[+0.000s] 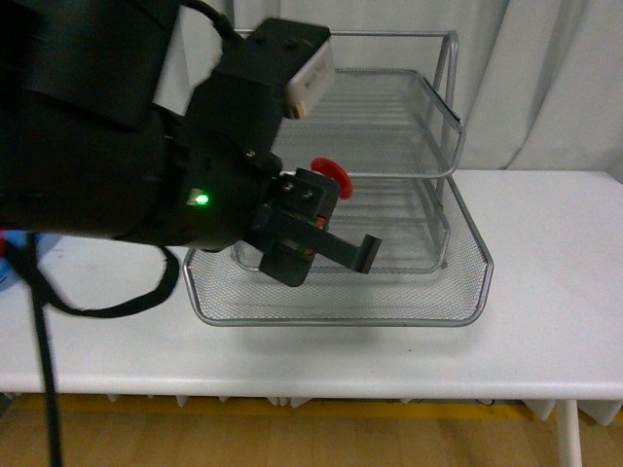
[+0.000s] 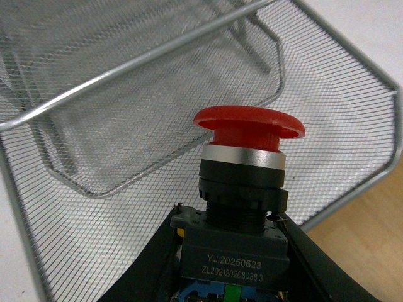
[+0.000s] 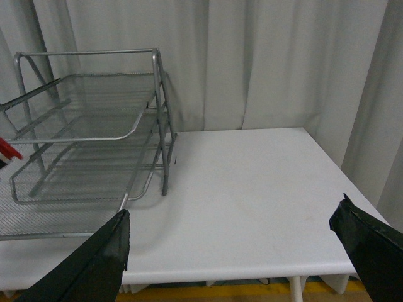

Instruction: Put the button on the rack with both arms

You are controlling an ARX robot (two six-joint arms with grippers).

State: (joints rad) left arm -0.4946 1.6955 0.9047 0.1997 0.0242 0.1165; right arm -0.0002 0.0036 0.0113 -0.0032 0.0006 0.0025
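My left gripper point(image 1: 321, 245) is shut on the button point(image 1: 319, 190), whose red mushroom cap points toward the rack point(image 1: 469, 292). It holds the button in the air over the front part of the lowest mesh tray. In the left wrist view the button point(image 2: 247, 145) fills the middle, its dark block body clamped between the black fingers point(image 2: 148, 270), with the rack's mesh point(image 2: 126, 94) right behind it. My right gripper point(image 3: 233, 251) is open and empty in front of the white table, to the right of the rack point(image 3: 155, 69). It does not show in the front view.
The rack stands on a white table point(image 1: 555, 292) with bare surface to its right point(image 3: 252, 182). A pale curtain point(image 3: 264, 63) hangs behind. The table's front edge and the wooden floor point(image 1: 292, 438) lie below. My bulky left arm point(image 1: 88, 126) hides the table's left part.
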